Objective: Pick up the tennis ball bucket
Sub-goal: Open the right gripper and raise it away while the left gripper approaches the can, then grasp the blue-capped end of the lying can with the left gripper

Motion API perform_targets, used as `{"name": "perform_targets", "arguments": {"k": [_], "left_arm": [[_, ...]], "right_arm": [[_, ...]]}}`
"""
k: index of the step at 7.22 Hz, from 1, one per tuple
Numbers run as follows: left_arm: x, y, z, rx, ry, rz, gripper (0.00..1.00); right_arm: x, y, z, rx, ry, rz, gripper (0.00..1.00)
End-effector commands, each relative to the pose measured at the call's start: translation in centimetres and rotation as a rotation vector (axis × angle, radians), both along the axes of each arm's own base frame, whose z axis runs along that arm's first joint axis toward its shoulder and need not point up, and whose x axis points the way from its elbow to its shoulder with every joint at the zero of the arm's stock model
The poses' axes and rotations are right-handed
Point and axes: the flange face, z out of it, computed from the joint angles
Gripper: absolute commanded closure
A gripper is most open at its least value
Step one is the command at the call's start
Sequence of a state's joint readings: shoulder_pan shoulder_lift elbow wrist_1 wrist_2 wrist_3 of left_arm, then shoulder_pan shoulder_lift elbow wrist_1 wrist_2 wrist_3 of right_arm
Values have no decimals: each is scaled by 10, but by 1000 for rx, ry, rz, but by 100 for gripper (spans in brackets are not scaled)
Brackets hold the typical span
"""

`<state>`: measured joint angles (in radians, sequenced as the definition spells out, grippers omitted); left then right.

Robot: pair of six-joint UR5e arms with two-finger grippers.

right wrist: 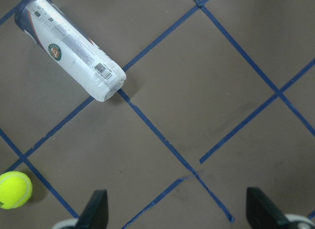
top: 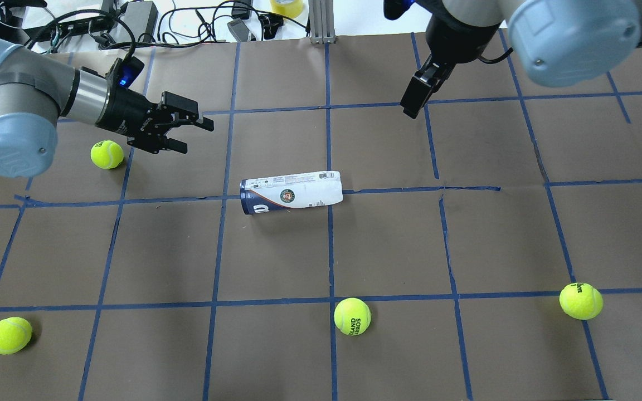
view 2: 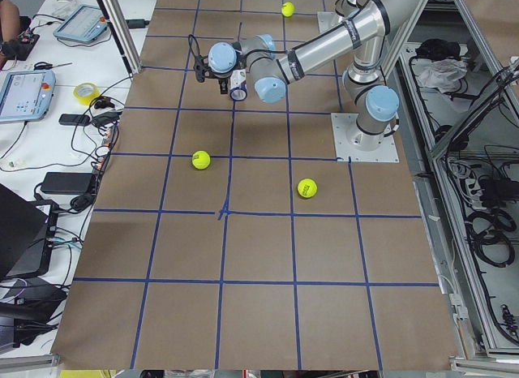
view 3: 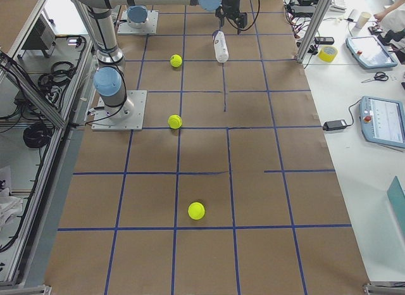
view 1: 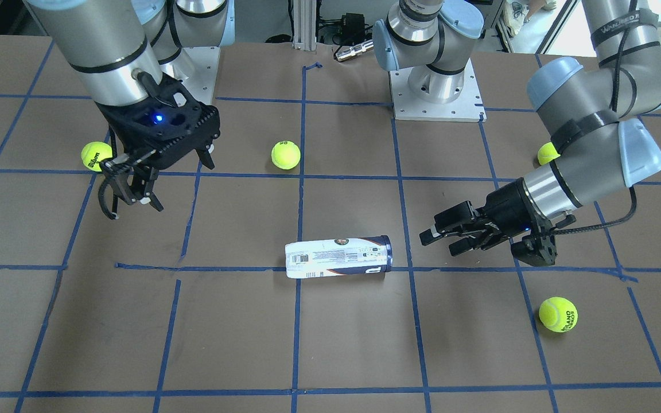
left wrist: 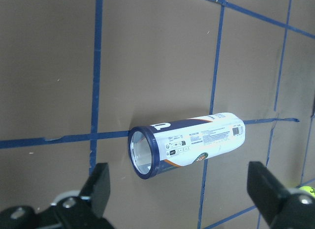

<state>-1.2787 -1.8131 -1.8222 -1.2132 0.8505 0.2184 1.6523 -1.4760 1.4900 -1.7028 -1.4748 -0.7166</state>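
Observation:
The tennis ball bucket (view 1: 339,257) lies on its side in the middle of the table, white label up, navy band toward my left arm. It also shows in the overhead view (top: 291,192). My left gripper (top: 195,136) is open and empty, hovering a short way from the bucket's navy end, apart from it. In the left wrist view the bucket's open end (left wrist: 142,153) faces the camera between the spread fingers (left wrist: 98,185). My right gripper (top: 413,103) is open and empty, raised above the table well away from the bucket's white end. The right wrist view shows the bucket (right wrist: 69,52) at top left.
Loose tennis balls lie around: one near my left gripper (top: 107,154), one in front of the bucket (top: 352,316), one at the right (top: 580,301), one at the near left corner (top: 9,335). Blue tape lines grid the brown table (top: 494,234). Cables lie along the far edge.

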Motion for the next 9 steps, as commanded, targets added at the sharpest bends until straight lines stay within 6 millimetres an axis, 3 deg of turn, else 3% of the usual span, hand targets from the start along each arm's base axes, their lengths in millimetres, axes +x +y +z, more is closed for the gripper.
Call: {"name": "perform_targets", "arguments": {"k": [1,2,5,6,7,9], "left_arm": [[-5,-7,-36,39,79,1,0],[-9,-8,-53,60,150,12,0],[-14,-7,-94,101,209,21,0],[-21,-6,-104,120,215,14,0],[-43,-5,-110,112,210,-27,0],[-49,-5,-120,118,208,-39,0]], "right_arm": [[-27,22,33,0,-23,-275,0],[-37,33,47,-31,22,-403,0],[-43,44,48,26,5,-708,0],[-43,47,45,71,8,-761,0],[-43,49,47,78,10,-763,0],[-43,53,44,130,3,-806,0]]}}
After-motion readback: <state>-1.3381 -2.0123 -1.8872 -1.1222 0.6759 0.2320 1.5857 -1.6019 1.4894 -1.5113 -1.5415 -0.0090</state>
